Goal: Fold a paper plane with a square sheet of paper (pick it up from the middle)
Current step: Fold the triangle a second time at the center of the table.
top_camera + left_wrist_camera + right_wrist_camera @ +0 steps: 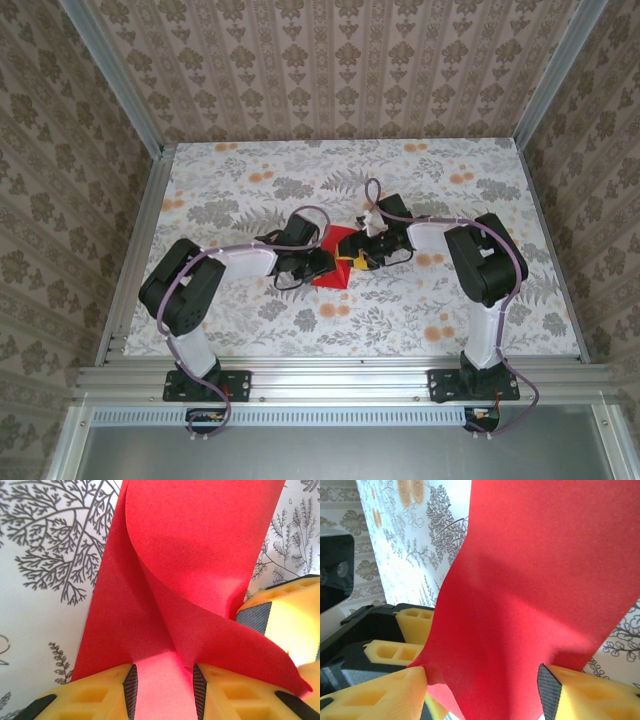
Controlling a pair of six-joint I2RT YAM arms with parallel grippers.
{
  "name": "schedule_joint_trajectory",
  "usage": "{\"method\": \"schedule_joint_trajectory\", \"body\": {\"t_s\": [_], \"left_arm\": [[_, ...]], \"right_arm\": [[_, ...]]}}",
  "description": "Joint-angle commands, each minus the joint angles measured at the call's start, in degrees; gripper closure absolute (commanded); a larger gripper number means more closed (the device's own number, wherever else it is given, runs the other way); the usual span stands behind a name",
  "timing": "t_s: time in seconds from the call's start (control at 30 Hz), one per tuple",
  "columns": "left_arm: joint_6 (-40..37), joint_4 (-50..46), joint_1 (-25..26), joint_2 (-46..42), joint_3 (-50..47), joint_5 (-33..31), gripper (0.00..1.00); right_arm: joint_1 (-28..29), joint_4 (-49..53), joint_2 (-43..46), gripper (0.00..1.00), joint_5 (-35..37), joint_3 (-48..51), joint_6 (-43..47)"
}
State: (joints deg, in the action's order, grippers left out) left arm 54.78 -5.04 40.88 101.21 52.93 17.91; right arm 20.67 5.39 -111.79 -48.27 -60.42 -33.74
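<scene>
Paper (200,555), thin matte red, bows in one smooth soft curl.

Bright, even light; soft close-up blur.

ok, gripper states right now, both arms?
Left gripper: open, fingers apart, the red paper between them, not pinched.
Right gripper: open wide, the red paper between its fingers, not clamped.
</scene>
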Motion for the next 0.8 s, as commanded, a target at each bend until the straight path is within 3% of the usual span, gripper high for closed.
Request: {"method": "schedule_joint_trajectory", "body": {"t_s": [0.0, 0.37, 0.6, 0.77], "left_arm": [[-1.8, -3.7, 0.6, 1.6, 1.8, -1.2, 0.62], [-1.8, -6.2, 0.7, 2.7, 3.8, -1.7, 0.62], [-1.5, -9.1, 0.8, 3.4, 5.6, -2.0, 0.62], [-1.6, -9.4, 0.8, 3.3, 6.0, -2.0, 0.62]], "right_arm": [[-1.7, -1.1, -0.5, 0.34, 3.9, 2.5, -2.0], [-2.0, -2.8, 0.8, 0.37, 3.5, 3.9, -1.0], [-2.0, -3.0, 1.7, 0.52, 4.0, 4.3, -0.6], [-2.0, -3.2, 1.3, 0.68, 3.0, 3.7, -0.8]]}}
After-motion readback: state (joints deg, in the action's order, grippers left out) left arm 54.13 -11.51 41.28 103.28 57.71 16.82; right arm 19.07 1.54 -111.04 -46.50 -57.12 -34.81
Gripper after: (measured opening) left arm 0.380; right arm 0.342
